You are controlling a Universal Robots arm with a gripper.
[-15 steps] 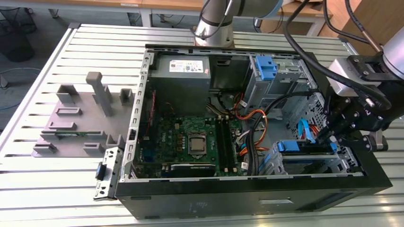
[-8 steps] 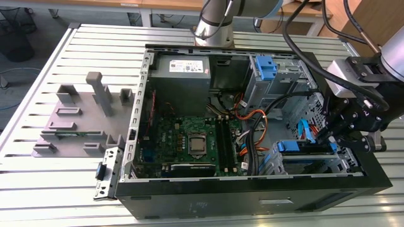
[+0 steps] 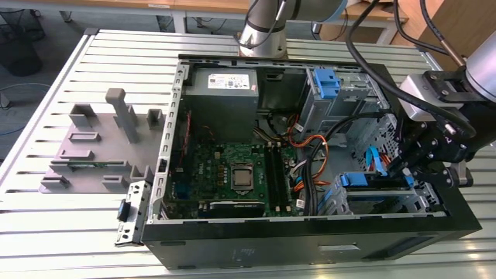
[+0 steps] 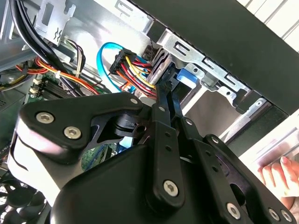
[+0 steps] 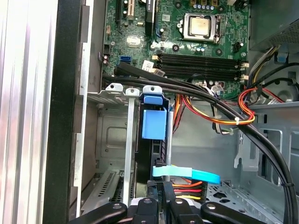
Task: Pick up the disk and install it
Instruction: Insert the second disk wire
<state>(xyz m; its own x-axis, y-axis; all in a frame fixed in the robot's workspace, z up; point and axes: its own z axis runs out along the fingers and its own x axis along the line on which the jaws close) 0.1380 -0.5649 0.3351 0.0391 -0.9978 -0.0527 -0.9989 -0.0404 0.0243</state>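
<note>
Black gripper (image 4: 164,86) fingers nearly closed, pinching blue-framed silver disk (image 5: 154,125) edge-on in grey metal drive cage (image 5: 117,121). You keep caddy square to rails, clear of light-blue cable (image 5: 187,173).

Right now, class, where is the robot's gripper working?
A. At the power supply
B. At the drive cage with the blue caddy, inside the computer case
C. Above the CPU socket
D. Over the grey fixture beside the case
B: in the exterior view the gripper hangs at the drive cage inside the computer case, its fingertips by the blue caddy.
</note>
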